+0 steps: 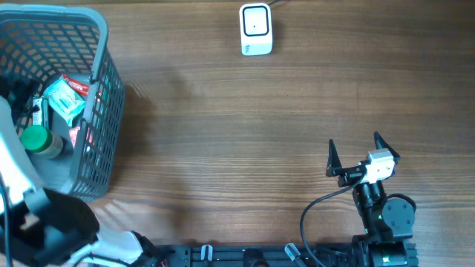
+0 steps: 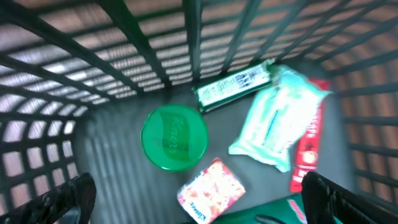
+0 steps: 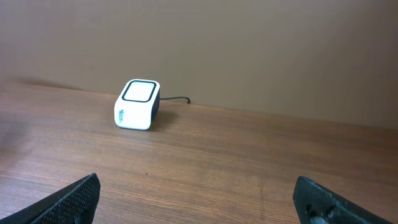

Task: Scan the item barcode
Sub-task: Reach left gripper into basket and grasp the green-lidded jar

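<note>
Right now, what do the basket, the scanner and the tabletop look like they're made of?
Basket: likely moulded plastic, grey and matte, going by its thin, uniform lattice walls.
Scanner: probably plastic, with a smooth white shell and a dark-framed top window.
Table: wood or wood-look laminate, brown with running grain. I cannot tell which.

The tabletop (image 1: pixel 245 141) is smooth brown wood grain, faintly shiny. The basket (image 1: pixel 110 111) is matt grey plastic lattice, the scanner (image 1: pixel 256 30) smooth white plastic, and the pale green packet (image 2: pixel 280 118) crinkled glossy film.
</note>
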Robot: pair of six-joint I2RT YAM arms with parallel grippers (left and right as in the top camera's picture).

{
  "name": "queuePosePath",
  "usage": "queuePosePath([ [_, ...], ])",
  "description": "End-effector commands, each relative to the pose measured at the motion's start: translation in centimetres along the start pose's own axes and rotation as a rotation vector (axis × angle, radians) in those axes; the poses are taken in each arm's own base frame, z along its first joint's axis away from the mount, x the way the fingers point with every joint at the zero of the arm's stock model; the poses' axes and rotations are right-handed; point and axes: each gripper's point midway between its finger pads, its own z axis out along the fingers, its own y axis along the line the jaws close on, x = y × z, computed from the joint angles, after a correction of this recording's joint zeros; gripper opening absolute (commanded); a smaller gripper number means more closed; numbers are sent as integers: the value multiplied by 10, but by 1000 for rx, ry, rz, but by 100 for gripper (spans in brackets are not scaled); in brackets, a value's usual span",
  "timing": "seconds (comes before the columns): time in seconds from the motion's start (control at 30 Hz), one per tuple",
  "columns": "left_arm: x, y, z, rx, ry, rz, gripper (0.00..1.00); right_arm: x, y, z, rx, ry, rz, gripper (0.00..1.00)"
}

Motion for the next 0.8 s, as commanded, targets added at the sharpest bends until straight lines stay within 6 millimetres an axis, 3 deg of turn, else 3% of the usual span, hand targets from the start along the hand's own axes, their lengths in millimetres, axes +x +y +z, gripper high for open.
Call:
queuePosePath([
  [0.0,10,-1,36,-57,84,-37,100,0,-2,0,9,-2,-5,100],
  [0.4,51,13,109,-143,133,-42,100,0,-2,0,9,-2,-5,100],
  [0.5,46,23,115,-193,79,-57,100,0,-2,0,9,-2,-5,100],
  [0.77,33,11,121,-144,18,-81,100,0,-2,0,9,-2,-5,100],
])
